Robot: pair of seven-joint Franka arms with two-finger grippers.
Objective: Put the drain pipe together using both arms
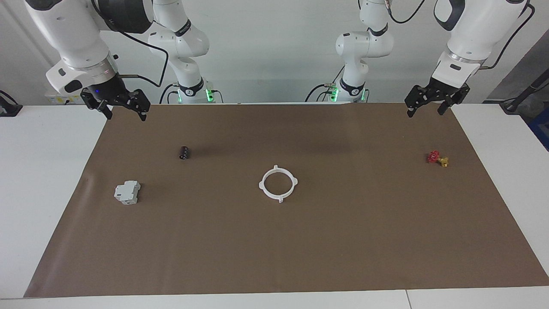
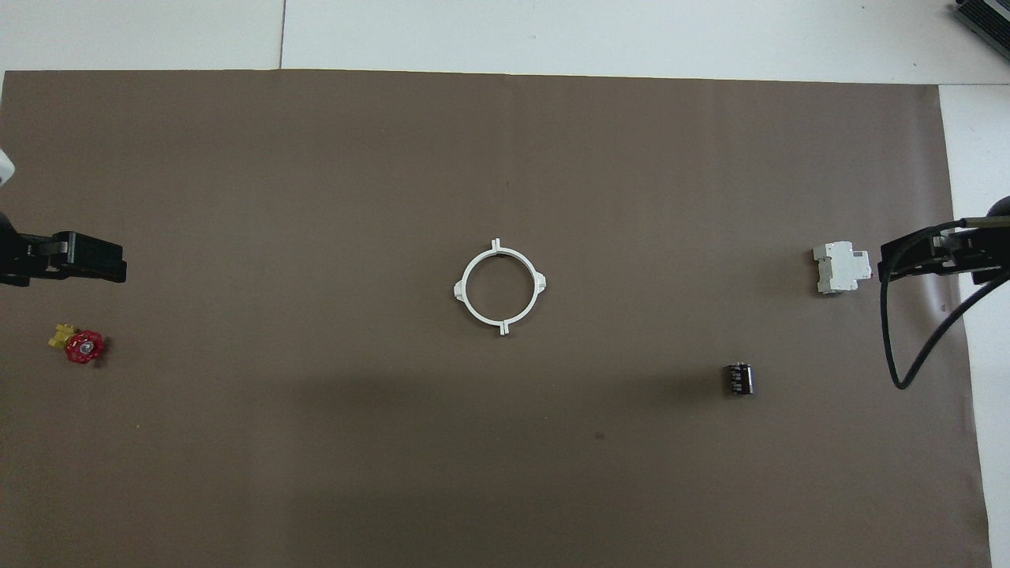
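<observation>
The drain pipe (image 1: 262,185) lies flat in the middle of the brown mat. Its two white half-ring arcs sit together as one ring with four nubs, which also shows in the overhead view (image 2: 461,290). My right gripper (image 1: 125,112) hangs open and empty in the air over the mat's edge at the right arm's end; part of it shows in the overhead view (image 2: 923,256). My left gripper (image 1: 425,110) hangs open and empty over the mat's edge at the left arm's end, and shows in the overhead view (image 2: 79,260). Neither gripper touches the ring.
A grey-white boxy block (image 1: 127,192) (image 2: 841,267) and a small black cylinder (image 1: 184,152) (image 2: 739,378) lie toward the right arm's end. A red-and-yellow valve (image 1: 436,158) (image 2: 81,345) lies toward the left arm's end. The brown mat (image 1: 343,240) covers the white table.
</observation>
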